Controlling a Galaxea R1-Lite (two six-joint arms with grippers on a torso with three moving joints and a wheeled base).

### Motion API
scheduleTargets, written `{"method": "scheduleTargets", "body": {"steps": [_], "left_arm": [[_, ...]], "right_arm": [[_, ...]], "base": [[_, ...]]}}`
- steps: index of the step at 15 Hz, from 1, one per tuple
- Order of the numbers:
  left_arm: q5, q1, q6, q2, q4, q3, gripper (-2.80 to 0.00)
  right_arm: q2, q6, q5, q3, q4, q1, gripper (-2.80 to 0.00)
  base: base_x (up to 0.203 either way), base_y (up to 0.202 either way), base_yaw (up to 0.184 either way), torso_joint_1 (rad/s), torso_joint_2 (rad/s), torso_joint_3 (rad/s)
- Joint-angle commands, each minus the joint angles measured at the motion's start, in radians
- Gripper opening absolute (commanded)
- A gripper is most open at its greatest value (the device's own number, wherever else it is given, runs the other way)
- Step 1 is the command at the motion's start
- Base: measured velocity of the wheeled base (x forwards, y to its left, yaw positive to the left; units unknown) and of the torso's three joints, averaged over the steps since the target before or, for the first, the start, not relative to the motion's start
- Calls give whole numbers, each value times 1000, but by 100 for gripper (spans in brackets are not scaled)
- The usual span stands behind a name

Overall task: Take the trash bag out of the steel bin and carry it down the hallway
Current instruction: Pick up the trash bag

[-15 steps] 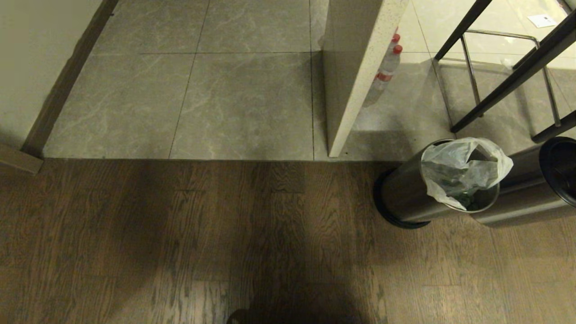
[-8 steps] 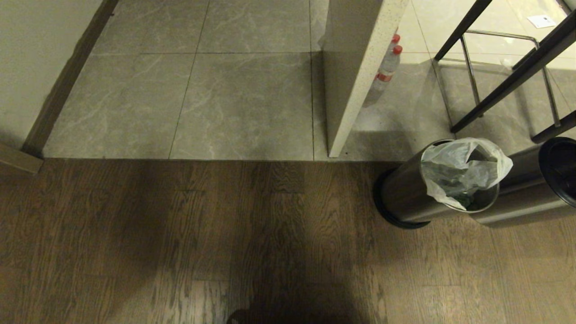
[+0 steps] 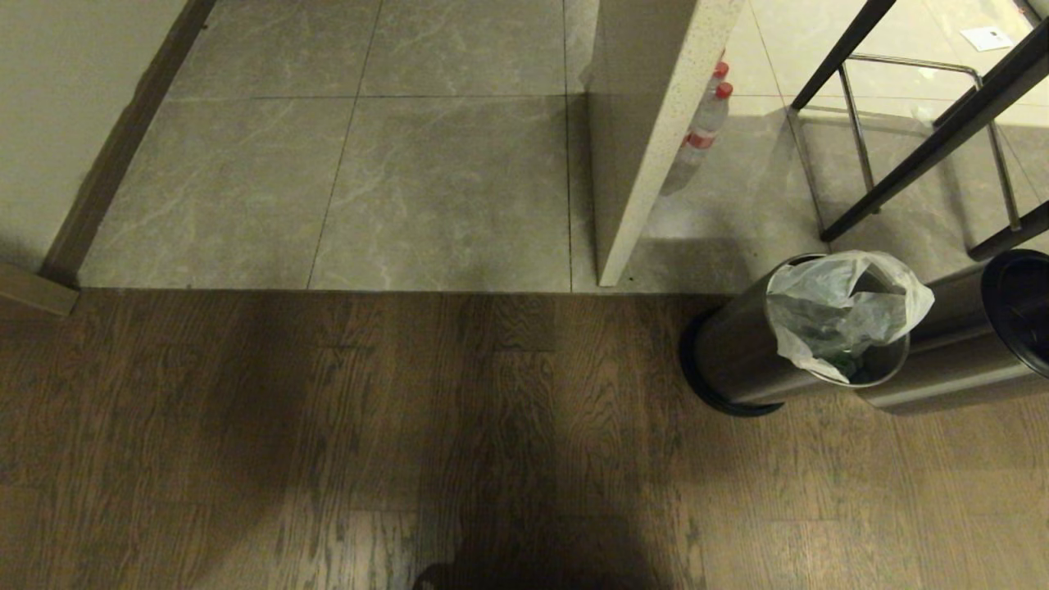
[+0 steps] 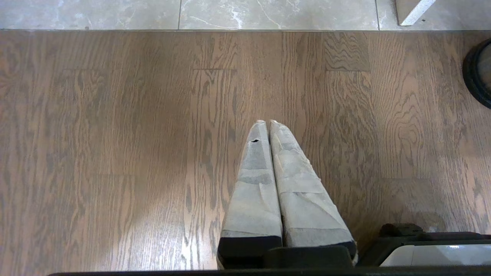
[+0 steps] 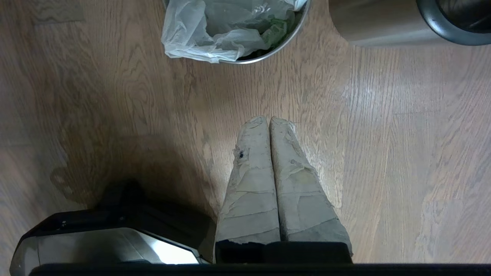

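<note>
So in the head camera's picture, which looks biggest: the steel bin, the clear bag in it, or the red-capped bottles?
1. steel bin
2. trash bag, nearly as wide as the bin's mouth
3. red-capped bottles, smallest, though farther away and partly hidden, so unsure

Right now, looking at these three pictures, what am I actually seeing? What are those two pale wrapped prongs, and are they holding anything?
You see a two-armed robot's cameras. One picture looks down from its head: a wood floor, grey tiles beyond, and the steel bin lined with the trash bag. Beside the bin stands a steel sleeve with a black rim. The other two pictures come from cameras on each wrist, behind the fingers. The prongs are those taped fingers. The left gripper is shut over bare floor, empty. The right gripper is also shut and empty, short of the bag.
</note>
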State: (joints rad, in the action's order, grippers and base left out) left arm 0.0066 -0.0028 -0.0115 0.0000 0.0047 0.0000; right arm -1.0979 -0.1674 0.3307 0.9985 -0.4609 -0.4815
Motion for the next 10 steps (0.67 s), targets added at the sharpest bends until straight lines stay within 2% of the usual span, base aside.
{"method": "scheduleTargets", "body": {"steps": [1,3,5,10], "left_arm": [[-1,0,-1,0,0,2,-280],[-1,0,-1,0,0,2,-280],[-1,0,-1,0,0,2,-280],[-1,0,-1,0,0,2,-280]], "right_arm": [[13,-1,0,-12,-13,18,-280],[95,-1,-5,-45,-35,84,-280],[148,4,-60,-122,-54,148,-280],[156,6,-76,-132,-61,158,-280]], "base": [[0,0,0,0,0,0],[0,0,0,0,0,0],[0,0,0,0,0,0],[0,0,0,0,0,0]]}}
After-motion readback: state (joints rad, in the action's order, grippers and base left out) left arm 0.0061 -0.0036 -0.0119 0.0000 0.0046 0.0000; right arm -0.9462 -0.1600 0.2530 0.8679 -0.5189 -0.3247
